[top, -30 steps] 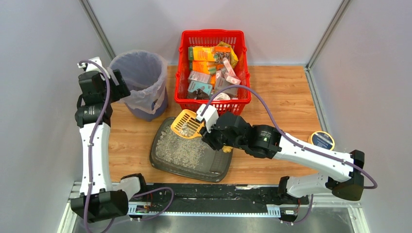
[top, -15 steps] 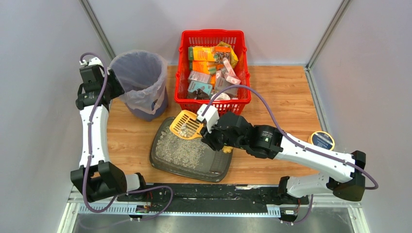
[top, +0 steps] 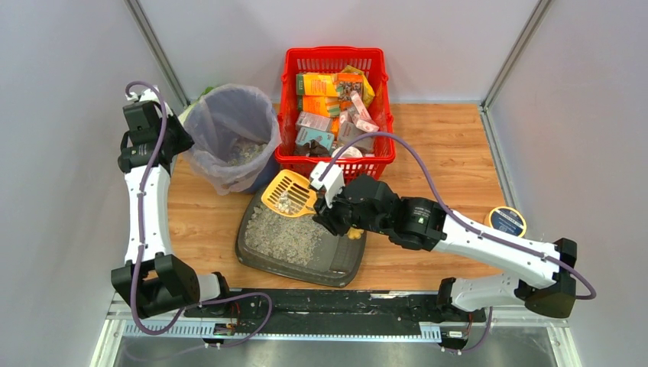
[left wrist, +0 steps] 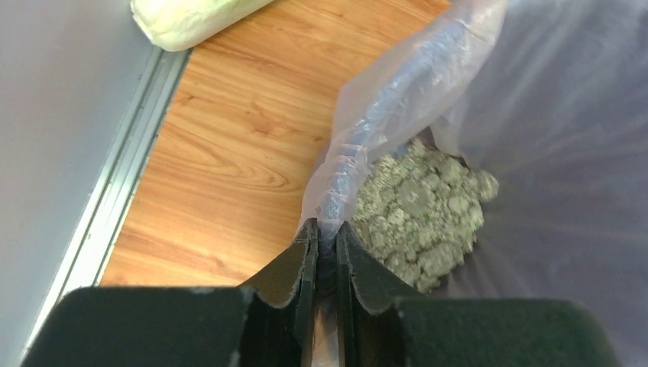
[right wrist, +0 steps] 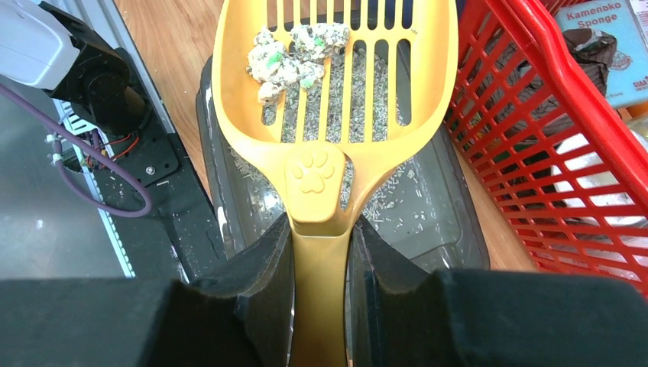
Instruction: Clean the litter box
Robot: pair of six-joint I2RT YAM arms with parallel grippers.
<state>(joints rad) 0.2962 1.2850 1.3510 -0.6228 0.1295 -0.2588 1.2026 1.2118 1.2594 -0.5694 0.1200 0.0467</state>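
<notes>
The left end effector (left wrist: 322, 229) is pinched almost shut on the rim of the bag (left wrist: 382, 107) that lines the bin (top: 229, 134), with a fold of clear film caught between its jaws. Just ahead of its tips and to their right, inside the bag, lies a heap (left wrist: 420, 206) of greyish litter lumps; to the left is bare tabletop (left wrist: 229, 153). The right end effector (right wrist: 319, 229) is clamped on the handle of the yellow scoop (right wrist: 315, 172), whose slotted blade reaches out ahead of it with a few pale clumps (right wrist: 294, 53) (some flecked green) near the far end. The litter box (top: 336, 264) lies directly beneath this end effector and the scoop, grey litter showing through the slots. The red basket (right wrist: 550, 115) stands close on its right.
</notes>
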